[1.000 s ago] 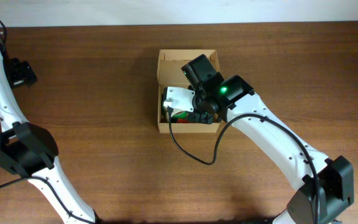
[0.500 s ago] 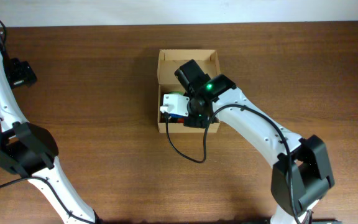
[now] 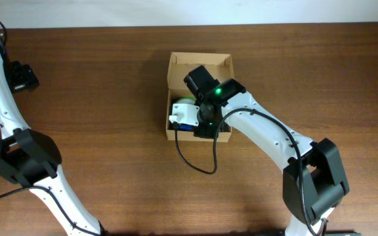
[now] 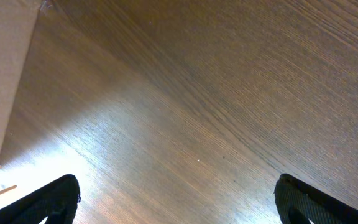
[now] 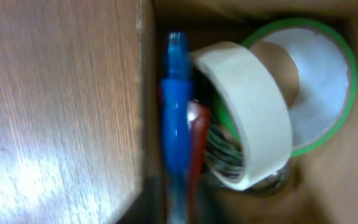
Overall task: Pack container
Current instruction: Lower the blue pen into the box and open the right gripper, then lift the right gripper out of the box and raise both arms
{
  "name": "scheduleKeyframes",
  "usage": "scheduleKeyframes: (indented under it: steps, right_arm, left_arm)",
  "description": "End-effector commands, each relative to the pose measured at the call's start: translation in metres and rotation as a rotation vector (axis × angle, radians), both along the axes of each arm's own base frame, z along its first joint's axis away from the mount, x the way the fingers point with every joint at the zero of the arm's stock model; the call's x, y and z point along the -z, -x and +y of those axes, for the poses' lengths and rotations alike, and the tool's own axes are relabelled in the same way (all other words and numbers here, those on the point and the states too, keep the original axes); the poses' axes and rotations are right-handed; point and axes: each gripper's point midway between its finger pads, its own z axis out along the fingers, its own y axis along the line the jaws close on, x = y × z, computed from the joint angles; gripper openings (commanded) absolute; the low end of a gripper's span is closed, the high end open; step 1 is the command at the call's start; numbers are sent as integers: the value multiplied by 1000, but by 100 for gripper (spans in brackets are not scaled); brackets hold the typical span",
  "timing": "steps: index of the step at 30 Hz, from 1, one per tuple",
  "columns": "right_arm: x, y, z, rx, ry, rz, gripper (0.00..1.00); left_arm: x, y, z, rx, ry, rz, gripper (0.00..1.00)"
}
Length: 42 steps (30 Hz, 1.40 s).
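Note:
The container (image 3: 200,61) is an open brown cardboard box at the table's middle. My right gripper (image 3: 190,122) reaches down into its front part, and its jaws are hidden under the wrist. In the right wrist view a blue pen (image 5: 176,106) and a red pen (image 5: 197,146) lie along the container wall (image 5: 149,74). Beside them are a cream tape roll (image 5: 253,118) and a green-edged roll (image 5: 328,87). My own fingers do not show clearly there. My left gripper (image 4: 179,205) hangs open over bare wood at the far left (image 3: 22,76).
A black cable (image 3: 199,160) loops from the right wrist onto the table in front of the box. The left arm's base (image 3: 25,157) stands at the bottom edge. A pale wall edge (image 4: 5,81) shows in the left wrist view.
The right arm has swung its elbow in and its wrist has shifted left and lower in the box. The left arm has not moved.

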Motion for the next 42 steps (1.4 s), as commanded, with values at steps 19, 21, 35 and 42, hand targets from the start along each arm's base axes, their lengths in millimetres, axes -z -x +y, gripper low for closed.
scheduleKeyframes:
  steps: [19, 21, 35, 42]
  right_arm:
    - [-60, -69, 11, 405, -172, -236, 54]
    - [-94, -79, 11, 527, -281, -256, 54]
    - [-232, -85, -128, 1284, -526, -201, 4]
    - [-214, -72, -197, 1505, -509, -34, 4]
  left_arm:
    - [-6, 3, 1, 8, -10, -2, 100]
    - [-6, 3, 1, 8, -10, -2, 100]
    - [-6, 3, 1, 8, -10, -2, 100]
    - [-6, 3, 1, 8, -10, -2, 100]
